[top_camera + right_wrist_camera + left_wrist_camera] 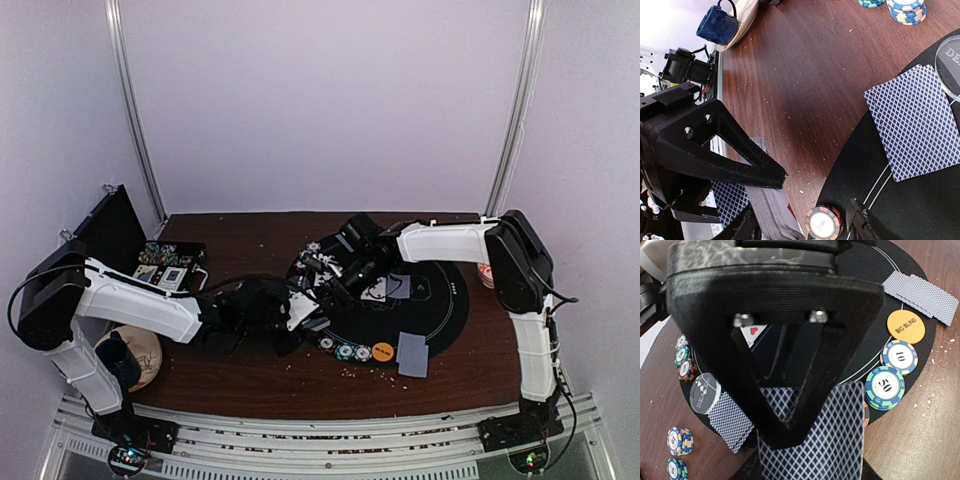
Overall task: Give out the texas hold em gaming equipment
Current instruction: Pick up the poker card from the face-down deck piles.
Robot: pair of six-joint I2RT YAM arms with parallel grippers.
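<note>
Your left pincer (787, 432) is clamped on the deck of cards (830, 440), held over the edge of the black mat (870, 347). Your right pincer (817, 192) stands parted just beside that deck, gripping nothing. Close carelessly and you may pinch several cards, or tug the whole deck loose and scatter it over the chips (885, 387) below.

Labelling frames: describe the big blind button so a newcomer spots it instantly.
Find the round black mat. On its near edge, striped chips run right toward face-down cards; the orange disc sits between. It alone is plain orange, lettered BIG BLIND.
</note>
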